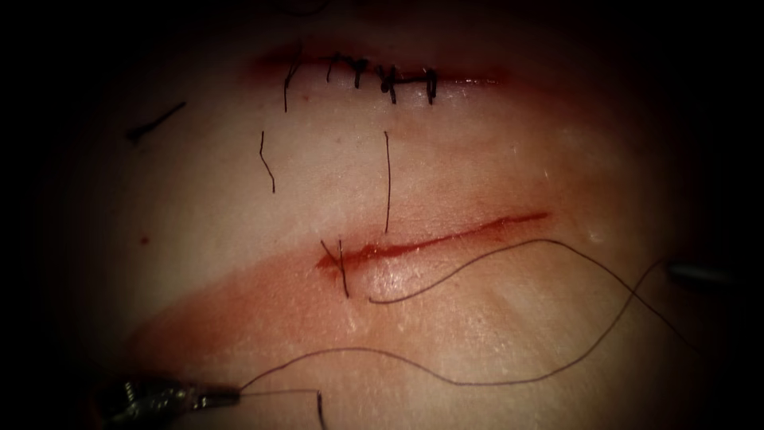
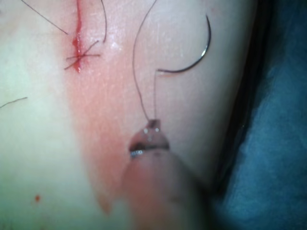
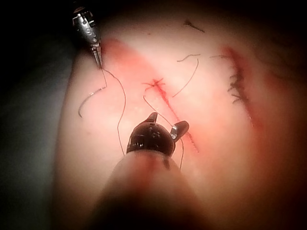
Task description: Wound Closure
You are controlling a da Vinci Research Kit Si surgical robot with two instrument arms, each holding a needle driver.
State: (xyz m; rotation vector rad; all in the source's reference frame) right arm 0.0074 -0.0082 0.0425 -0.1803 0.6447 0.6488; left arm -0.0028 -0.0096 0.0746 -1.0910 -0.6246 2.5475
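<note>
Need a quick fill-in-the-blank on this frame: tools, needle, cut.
1. The left pincer is shut on the ____.
2. The right pincer is ____ and holds nothing.
3. The needle lies loose on the ____, in neither tool.
4. The open cut has one stitch at its ____ end in the endoscope view.

Missing words: thread; open; tissue; left.

The left gripper (image 1: 227, 393), entering the endoscope view from eight o'clock, is slim, silvery metal with glinting highlights and a ribbed, jointed wrist. The right gripper (image 3: 165, 125) has two short dark glossy prongs on a rounded black wrist, behind it a thick, smooth shaft.
</note>
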